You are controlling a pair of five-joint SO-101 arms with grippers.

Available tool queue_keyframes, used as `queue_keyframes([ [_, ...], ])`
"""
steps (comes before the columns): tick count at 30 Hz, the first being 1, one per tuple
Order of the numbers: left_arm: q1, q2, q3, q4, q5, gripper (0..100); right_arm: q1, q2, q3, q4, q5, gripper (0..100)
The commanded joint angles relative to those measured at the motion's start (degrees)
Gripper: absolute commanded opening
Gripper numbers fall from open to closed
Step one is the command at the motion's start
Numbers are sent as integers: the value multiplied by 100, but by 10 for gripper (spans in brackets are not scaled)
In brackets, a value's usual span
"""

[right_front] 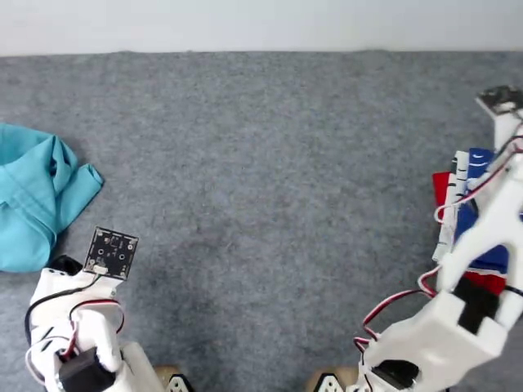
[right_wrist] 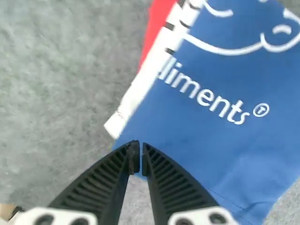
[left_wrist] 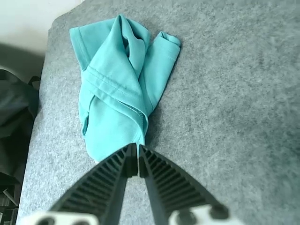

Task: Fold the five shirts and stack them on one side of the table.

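1. Watching the left wrist feed, I am seeing my left gripper pressed shut, its jaws meeting tip to tip and clamping nothing that I can make out.
2. Its tips are hanging right over the near end of the crumpled teal shirt; I cannot tell whether they are touching the cloth.
3. That teal shirt is lying bunched and unfolded at the left edge of the grey felt table cover, just beyond the left arm.
4. My right gripper is likewise sitting closed with nothing between its jaws, its tips over the near edge of a blue shirt bearing white print.
5. The blue shirt is lying flat on top of a white shirt, and a red shirt is peeking out beneath both.
6. That pile is resting at the right edge of the table, partly hidden under the right arm.
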Motion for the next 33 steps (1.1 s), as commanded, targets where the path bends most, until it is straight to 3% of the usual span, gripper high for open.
queue_keyframes([
  [1, 44, 141, -488, 158, 229, 15, -259, -549, -281, 233, -413, 9],
  [6, 53, 1486, -1235, 79, 774, 15, -409, -620, -281, 242, -1275, 9],
  [16, 18, 4431, -2949, -352, 1116, 22, -426, -681, -70, 251, -1319, 9],
  [23, -413, 5925, -3415, -1002, 1451, 190, -549, -1323, 976, 251, -1319, 9],
  [33, -844, 8686, -4822, -1415, 1468, 207, -1174, -2264, 2514, 242, -1319, 9],
])
